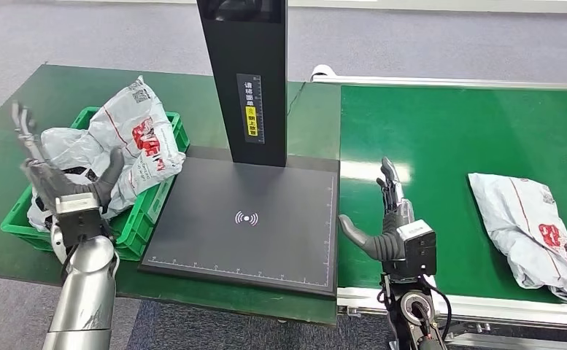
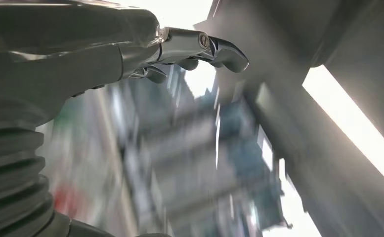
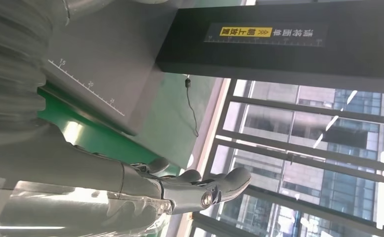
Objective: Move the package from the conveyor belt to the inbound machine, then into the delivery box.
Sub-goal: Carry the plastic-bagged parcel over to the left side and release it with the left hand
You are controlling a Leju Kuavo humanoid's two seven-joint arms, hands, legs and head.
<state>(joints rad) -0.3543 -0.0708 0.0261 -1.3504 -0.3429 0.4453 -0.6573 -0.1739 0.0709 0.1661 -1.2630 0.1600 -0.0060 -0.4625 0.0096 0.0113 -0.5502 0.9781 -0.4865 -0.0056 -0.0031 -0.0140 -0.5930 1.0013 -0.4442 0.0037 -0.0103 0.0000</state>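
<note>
Nearest the camera, the right robot hand (image 1: 391,219) stands upright over the near edge of the conveyor belt (image 1: 448,138), fingers apart and holding nothing, its palm apparently turned away from the package (image 1: 532,232). That grey mailer bag lies flat on the belt well to this hand's right, untouched. To its left sits the inbound machine (image 1: 247,219), its dark scan plate bare. Beyond that, the left robot hand (image 1: 50,171) is raised with fingers spread, also holding nothing, just in front of the green delivery box (image 1: 138,219), which already holds similar bags on the tabletop (image 1: 200,95).
</note>
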